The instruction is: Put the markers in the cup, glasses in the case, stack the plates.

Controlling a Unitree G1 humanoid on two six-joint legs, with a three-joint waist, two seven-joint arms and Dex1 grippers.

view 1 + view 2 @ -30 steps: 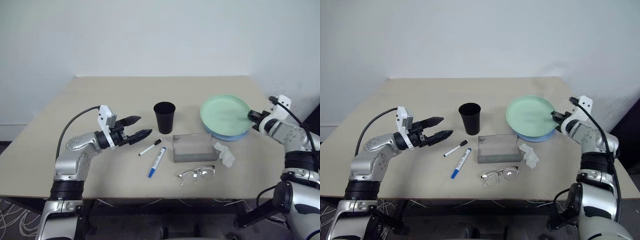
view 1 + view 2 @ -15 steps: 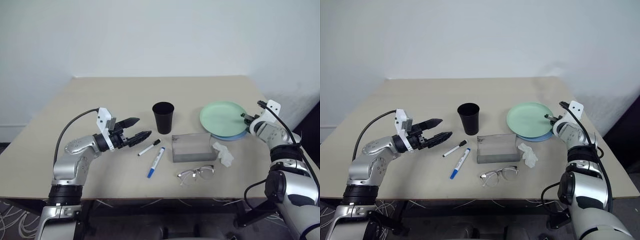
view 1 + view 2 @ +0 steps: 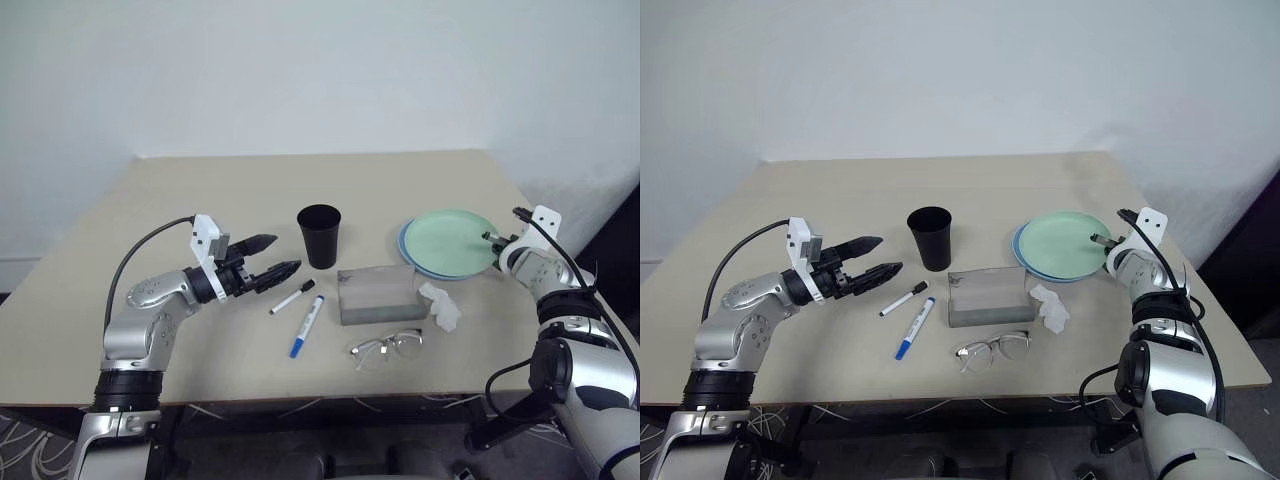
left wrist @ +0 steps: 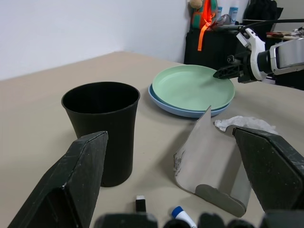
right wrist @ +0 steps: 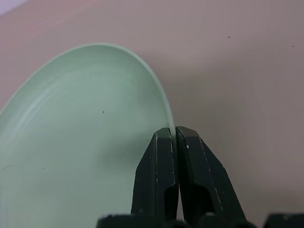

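Left eye view: markers [image 3: 301, 310] diagonal.

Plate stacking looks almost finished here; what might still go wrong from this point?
1. The right gripper is shut on the rim of the mint green plate, which lies on the light blue plate. Pulling back before the jaws open would likely drag it off the stack.
2. The crumpled tissue lies close beside the case and could get caught in later moves there.
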